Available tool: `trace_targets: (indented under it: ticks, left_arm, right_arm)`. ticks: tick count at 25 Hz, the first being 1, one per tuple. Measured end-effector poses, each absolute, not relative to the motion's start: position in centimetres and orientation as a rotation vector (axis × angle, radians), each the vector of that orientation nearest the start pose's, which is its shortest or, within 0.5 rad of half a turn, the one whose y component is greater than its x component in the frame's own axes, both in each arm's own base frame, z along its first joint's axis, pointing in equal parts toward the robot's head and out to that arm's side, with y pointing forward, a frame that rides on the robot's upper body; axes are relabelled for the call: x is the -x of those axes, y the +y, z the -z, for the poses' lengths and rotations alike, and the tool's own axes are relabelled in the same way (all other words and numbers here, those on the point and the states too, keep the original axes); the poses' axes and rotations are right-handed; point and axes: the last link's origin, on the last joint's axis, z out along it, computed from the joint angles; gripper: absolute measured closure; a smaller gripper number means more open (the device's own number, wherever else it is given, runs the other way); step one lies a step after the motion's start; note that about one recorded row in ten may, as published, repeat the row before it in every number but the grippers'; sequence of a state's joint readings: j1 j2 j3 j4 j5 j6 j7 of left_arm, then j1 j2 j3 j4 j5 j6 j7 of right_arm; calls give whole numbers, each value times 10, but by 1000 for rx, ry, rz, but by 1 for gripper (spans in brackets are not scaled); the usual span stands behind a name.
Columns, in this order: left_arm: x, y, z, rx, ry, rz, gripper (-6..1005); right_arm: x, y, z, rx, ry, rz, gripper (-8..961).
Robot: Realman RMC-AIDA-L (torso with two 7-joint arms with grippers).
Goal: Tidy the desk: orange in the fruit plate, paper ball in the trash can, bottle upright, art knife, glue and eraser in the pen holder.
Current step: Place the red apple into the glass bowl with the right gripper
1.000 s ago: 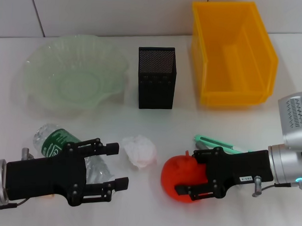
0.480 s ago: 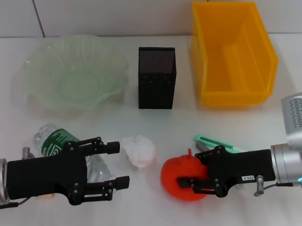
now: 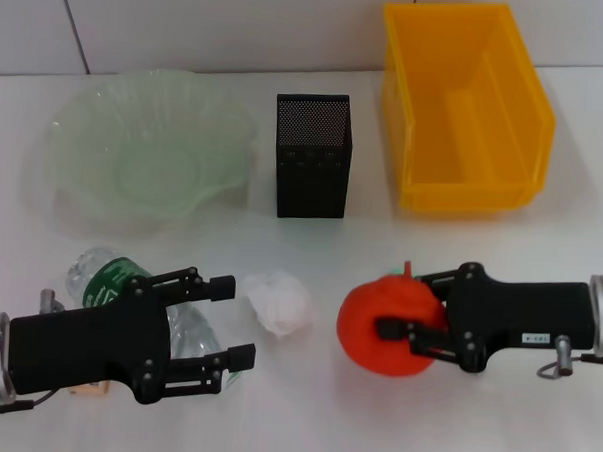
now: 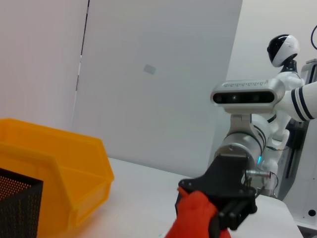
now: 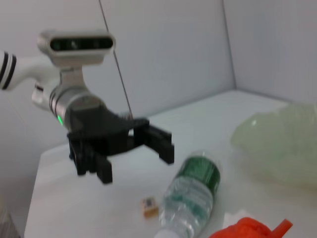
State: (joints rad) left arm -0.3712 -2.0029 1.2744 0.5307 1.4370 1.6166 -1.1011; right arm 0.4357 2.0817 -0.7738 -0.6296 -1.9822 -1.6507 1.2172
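Observation:
My right gripper (image 3: 405,329) is shut on the red-orange orange (image 3: 382,325) and holds it above the table at front right; the left wrist view shows that orange (image 4: 194,219) too. My left gripper (image 3: 232,321) stands open at front left, over the lying bottle (image 3: 107,278). The white paper ball (image 3: 278,302) rests just beyond its fingertips (image 3: 224,286). The right wrist view shows the left gripper (image 5: 131,153), the bottle (image 5: 190,193) and a tiny eraser (image 5: 148,205) beside it. At the back are the fruit plate (image 3: 86,107), the pen holder (image 3: 312,176) and the trash can (image 3: 463,198). Art knife and glue are hidden.
The white table ends at a tiled wall behind the three containers. The pen holder stands between the fruit plate and the trash can with narrow gaps on each side. A small tan piece (image 3: 86,388) shows under my left arm.
My right gripper has raised the orange and carried it slightly right and back. The green art knife seen behind it earlier is now covered. My left gripper has barely shifted.

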Motion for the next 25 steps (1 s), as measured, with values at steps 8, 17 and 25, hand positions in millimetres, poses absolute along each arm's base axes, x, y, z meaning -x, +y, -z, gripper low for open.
trace_targets:
  ticks: [8,17,25]
  left_arm:
    - [261,269,28,2855,-382,971,236]
    - [262,267,29,2849,-355,973,238]
    - [260,266,31,2849,-357,981,240]
  right_arm:
    - [-243,314,-16,2611,197,-974,657]
    - [-165,408,-16,2498,24,-869,723]
    - [-77,475,19,2508,5,-657,786]
